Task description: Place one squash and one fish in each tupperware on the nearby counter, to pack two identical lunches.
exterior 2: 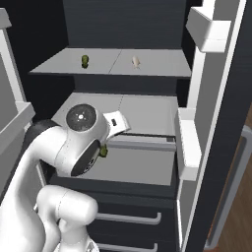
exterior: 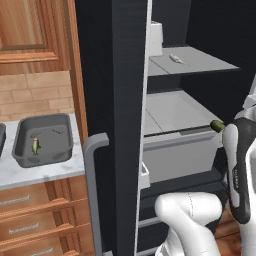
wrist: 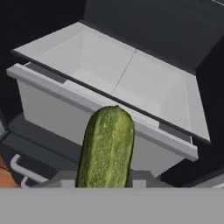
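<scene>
Dark green speckled stubby squash (wrist: 106, 148) held before the open fridge.
The gripper (wrist: 103, 179) has its jaws closed on the squash's lower end, just near of the pale grey plastic drawer (wrist: 109, 83).

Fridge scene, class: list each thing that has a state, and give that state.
fridge door: open
held squash: gripped, upright between the fingers
gripper: shut on held squash
shelf squash: loose on upper shelf
pale fish: lying on upper shelf
tupperware: holds one greenish-yellow fish
crisper drawer: pulled out
</scene>
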You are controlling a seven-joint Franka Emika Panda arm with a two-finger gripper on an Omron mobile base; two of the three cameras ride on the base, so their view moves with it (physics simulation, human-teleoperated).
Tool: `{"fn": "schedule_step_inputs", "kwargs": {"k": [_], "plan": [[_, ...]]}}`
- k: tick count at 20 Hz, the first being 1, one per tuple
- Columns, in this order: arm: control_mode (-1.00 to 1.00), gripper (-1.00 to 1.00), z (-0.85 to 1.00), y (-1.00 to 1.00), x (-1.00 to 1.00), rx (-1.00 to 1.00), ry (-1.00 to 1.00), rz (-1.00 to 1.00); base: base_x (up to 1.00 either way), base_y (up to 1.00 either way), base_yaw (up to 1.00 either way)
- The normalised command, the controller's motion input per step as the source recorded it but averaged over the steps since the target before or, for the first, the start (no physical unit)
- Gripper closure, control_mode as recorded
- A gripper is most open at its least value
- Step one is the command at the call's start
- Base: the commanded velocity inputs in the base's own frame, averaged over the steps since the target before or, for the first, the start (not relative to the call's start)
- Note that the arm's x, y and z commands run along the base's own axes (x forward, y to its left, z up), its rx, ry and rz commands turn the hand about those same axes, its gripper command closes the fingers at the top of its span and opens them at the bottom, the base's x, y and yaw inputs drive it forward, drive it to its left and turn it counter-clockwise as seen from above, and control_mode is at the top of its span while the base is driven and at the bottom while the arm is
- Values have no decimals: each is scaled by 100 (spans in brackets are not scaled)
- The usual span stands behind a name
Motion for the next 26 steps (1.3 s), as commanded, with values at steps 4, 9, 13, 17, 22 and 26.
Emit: {"fn": "schedule_step_inputs", "kwargs": {"k": [4,9,13,17,22,26], "plan": [[-100,100,63,0,-88,-3,2,0,0,0,0],[-100,100,69,9,-51,-3,1,0,0,0,0],[-100,100,32,16,0,-4,0,0,0,0,0],[100,100,0,0,0,0,0,0,-54,9,0],[100,100,0,0,0,0,0,0,-100,0,3],[100,100,0,0,0,0,0,0,-99,9,1]]}}
